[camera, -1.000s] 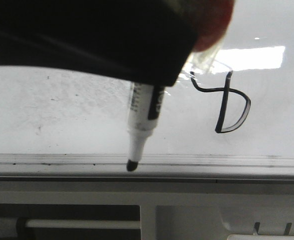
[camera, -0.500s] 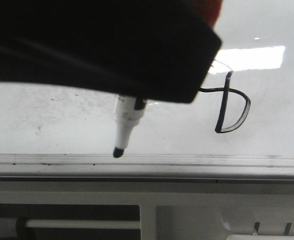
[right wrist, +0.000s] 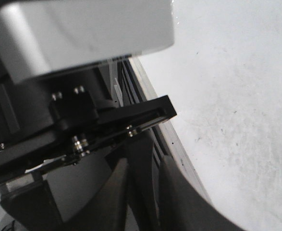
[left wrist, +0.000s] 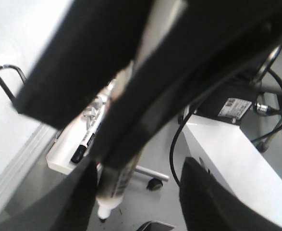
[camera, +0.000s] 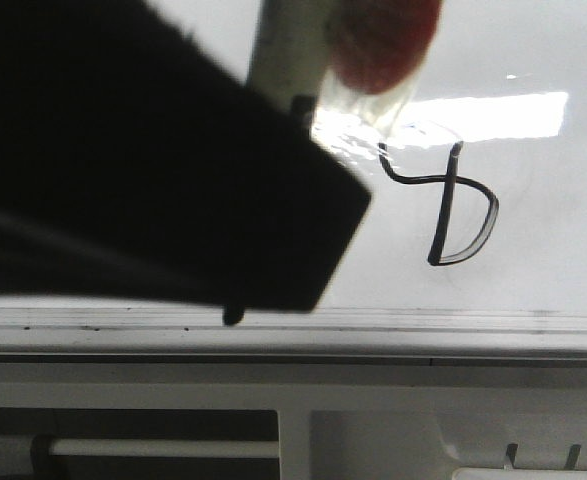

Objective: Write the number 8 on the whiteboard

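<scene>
Whiteboard [camera: 533, 60] fills the upper part of the front view, glossy with glare, grey frame edge along its lower side; the number 8 [camera: 451, 205] sits right of centre, thin black line, small upper loop half lost behind tape and glare, larger D-shaped lower loop clear, long axis roughly upright with a slight lean. A big black body, apparently the left arm's pincer housing, covers the left and centre; a white marker [camera: 285, 45] barrel rises above it and a dark tip pokes out below, just over the frame edge. The figure lies to the right of and above that tip, apart from it, so any touch-up stroke would have to travel right and up; the left arm is the nearer one. Red blob with clear tape by the barrel top, not identifiable. Left wrist view: left pincer [left wrist: 136, 178] has its dark fingers [left wrist: 78, 192] on either side of the marker [left wrist: 114, 185], pinching it, barrel running lengthwise between them, white end pointing away from the camera; whiteboard [left wrist: 11, 57] at one side with a bit of black line on it; a pen tray [left wrist: 66, 159] with another marker beyond. Right wrist view: right pincer [right wrist: 143, 192] with dark fingers pressed close together, nothing visible between them, beside the smudged whiteboard [right wrist: 237, 96]; no figure visible. Judged: figure looks essentially drawn, lopsided.
</scene>
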`<state>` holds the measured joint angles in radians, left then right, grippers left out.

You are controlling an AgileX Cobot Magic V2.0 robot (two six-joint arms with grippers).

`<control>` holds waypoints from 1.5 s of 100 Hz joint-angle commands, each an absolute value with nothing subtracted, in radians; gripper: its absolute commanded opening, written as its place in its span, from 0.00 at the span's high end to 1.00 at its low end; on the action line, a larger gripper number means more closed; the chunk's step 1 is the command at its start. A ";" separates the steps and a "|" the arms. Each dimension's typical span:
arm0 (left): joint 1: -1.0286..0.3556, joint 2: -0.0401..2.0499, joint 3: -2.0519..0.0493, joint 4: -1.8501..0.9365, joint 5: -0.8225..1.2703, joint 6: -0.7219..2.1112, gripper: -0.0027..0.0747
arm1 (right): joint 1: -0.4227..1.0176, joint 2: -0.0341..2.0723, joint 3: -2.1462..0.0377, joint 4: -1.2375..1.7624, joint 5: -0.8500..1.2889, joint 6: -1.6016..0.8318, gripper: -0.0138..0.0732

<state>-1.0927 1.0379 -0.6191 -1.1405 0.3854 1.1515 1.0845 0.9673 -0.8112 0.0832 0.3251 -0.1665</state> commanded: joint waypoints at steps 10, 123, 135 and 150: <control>-1.103 1.041 -0.624 -1.124 0.420 1.186 0.74 | 1.086 0.955 -0.840 0.084 0.244 -0.176 0.92; -1.103 1.041 -0.628 -1.177 0.326 1.188 0.99 | 1.086 0.955 -0.840 0.089 0.267 -0.176 0.92; -1.103 1.041 -0.628 -1.185 0.325 1.188 0.99 | 1.086 0.955 -0.840 0.089 0.261 -0.176 0.87; -1.103 1.041 -0.628 -1.185 0.325 1.188 0.99 | 1.086 0.954 -0.840 0.089 0.257 -0.176 0.87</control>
